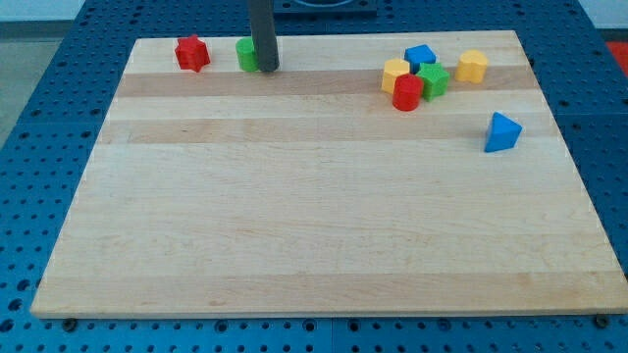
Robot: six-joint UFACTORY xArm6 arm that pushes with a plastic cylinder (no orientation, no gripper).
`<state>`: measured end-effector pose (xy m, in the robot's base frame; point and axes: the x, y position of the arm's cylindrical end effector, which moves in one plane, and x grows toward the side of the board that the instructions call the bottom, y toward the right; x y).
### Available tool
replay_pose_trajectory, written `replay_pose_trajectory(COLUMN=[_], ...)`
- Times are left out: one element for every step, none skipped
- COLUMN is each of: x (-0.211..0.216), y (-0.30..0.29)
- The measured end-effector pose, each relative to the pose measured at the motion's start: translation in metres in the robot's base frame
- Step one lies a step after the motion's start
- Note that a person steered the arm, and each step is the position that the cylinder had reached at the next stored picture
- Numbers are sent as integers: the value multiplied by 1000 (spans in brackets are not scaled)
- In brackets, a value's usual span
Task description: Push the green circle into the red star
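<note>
The green circle (245, 55) sits near the view's top edge of the wooden board, left of centre. The red star (191, 53) lies a short way to its left, with a gap between them. My tip (267, 69) stands right against the green circle's right side, and the dark rod partly hides that side.
A cluster sits at the view's top right: a yellow block (395, 74), a red cylinder (406, 92), a green star (433, 80), a blue block (420, 56) and a yellow block (473, 66). A blue triangle (501, 132) lies below them. The board's top edge (324, 39) is close behind the green circle.
</note>
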<state>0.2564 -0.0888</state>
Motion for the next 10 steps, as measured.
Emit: replay_pose_trajectory(x=[-3,-6,-9,-15,-17,-21,-21,-21,-21,-16], y=[0,0,9,20,22,-3,-31,-44,-27,18])
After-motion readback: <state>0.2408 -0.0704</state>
